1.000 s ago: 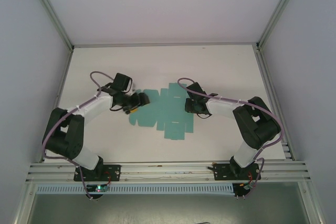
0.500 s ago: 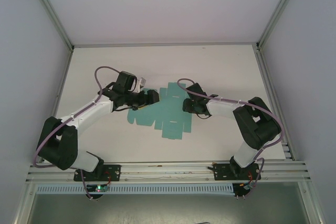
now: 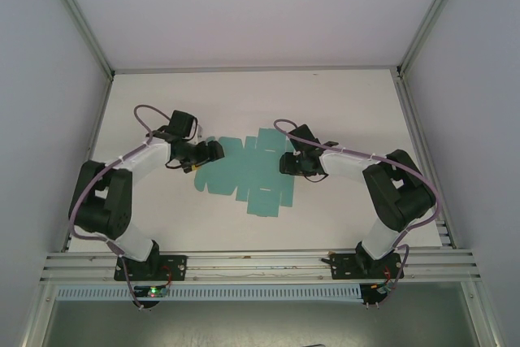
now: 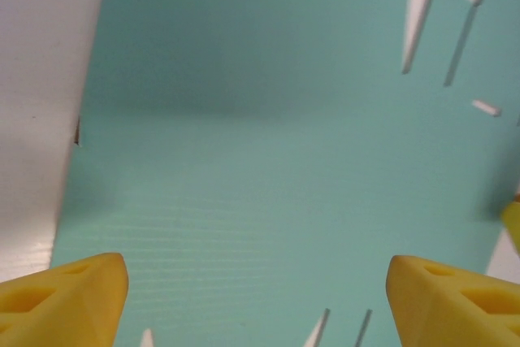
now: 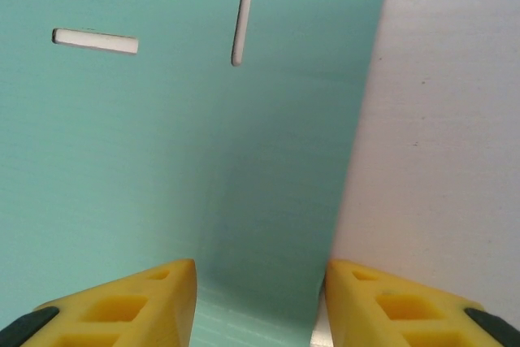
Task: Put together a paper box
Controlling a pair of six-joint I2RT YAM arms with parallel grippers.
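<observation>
Paper box (image 3: 253, 172) flat, left claw (image 4: 256, 270) gaping by one edge, right claw (image 5: 260, 270) parted astride opposite edge

Tabletop (image 3: 244, 95): white, flat, matte, a few faint specks. Near edge: grooved aluminium rail (image 3: 260, 262) running the full width, white slotted strip (image 3: 260, 292) just below it. Enclosure: pale grey left wall (image 3: 41, 119), matching right wall (image 3: 479, 79), white back panel (image 3: 252, 6), metal corner post (image 3: 77, 14).
</observation>
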